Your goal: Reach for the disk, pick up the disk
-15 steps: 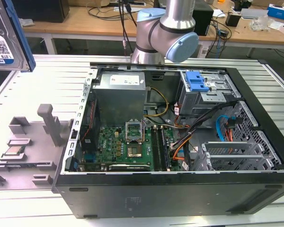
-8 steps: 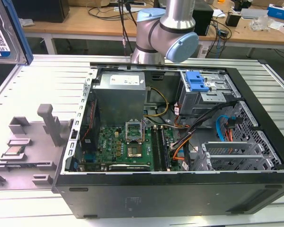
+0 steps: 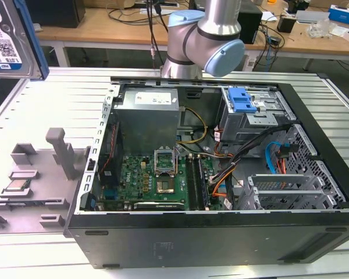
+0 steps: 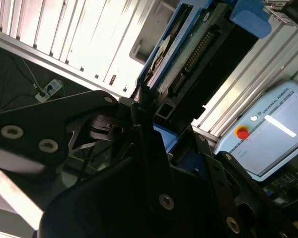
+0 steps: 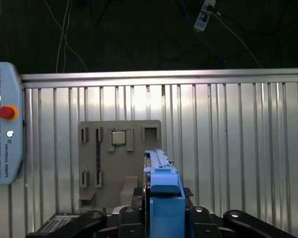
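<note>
The disk (image 3: 6,40), a silver drive with a white-and-blue label in a blue bracket, hangs in the air at the upper left of the exterior view, well above the table. In the first wrist view it stands edge-on (image 5: 161,173), and my gripper (image 5: 164,210) is shut on it, a black finger against each side. The second wrist view shows the same hold: the disk's edge and connector side (image 4: 188,54) stick out from the gripper (image 4: 154,116). The arm's base and shoulder are behind the computer case.
An open computer case (image 3: 87,192) lies on the slatted metal table (image 3: 52,99), with a blue-latched drive cage (image 3: 244,104) at its far right. A grey fixture (image 3: 58,151) with a CPU chip (image 3: 17,186) lies on the exterior view's left. A teach pendant (image 5: 2,124) rests nearby.
</note>
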You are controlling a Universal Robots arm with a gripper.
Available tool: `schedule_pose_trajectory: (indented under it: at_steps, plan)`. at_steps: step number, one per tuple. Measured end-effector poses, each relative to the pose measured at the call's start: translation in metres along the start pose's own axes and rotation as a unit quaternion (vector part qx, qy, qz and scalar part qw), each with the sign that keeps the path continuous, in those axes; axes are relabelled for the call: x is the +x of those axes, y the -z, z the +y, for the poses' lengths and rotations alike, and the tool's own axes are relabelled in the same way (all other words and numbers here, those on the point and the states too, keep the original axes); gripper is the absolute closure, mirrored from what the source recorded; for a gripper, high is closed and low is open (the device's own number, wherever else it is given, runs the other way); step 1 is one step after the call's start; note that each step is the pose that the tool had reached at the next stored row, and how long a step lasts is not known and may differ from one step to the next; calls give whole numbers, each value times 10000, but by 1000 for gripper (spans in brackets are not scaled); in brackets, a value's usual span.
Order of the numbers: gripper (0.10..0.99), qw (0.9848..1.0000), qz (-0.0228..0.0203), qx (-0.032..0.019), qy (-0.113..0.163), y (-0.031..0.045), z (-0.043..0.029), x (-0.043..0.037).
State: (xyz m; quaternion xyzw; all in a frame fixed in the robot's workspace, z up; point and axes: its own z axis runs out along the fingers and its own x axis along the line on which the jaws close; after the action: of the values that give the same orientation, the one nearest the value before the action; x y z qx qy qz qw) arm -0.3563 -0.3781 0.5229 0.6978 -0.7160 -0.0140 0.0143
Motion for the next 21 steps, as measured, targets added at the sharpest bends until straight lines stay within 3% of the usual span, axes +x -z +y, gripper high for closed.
schedule_pose_trajectory:
  at_steps: [3,7,12,21]
  plan:
    - [718,10000,0,0,0,6,-142,-3]
    - [718,10000,1,-1,0,11,-256,-6]
    - [718,10000,1,-1,1,20,-476,-12]
    - [718,10000,0,-2,0,32,-772,-21]
